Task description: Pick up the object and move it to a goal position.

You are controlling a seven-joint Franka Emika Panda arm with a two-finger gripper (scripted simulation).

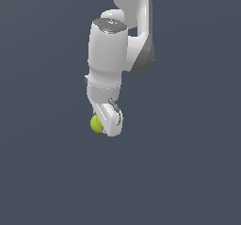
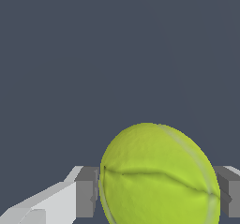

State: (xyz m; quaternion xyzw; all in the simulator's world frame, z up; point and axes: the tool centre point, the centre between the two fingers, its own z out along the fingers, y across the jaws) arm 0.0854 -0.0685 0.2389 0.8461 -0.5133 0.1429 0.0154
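The yellow-green ball (image 1: 96,124) sits at the tip of my white gripper (image 1: 104,125), mostly hidden behind the hand in the exterior view. In the wrist view the ball (image 2: 157,176) fills the space between the two grey finger pads (image 2: 86,192), which press against it on both sides. The gripper is shut on the ball. The arm hangs down from above, wrist pointing downward.
A plain dark grey-blue surface (image 1: 188,172) fills the rest of both views. No other object or edge shows.
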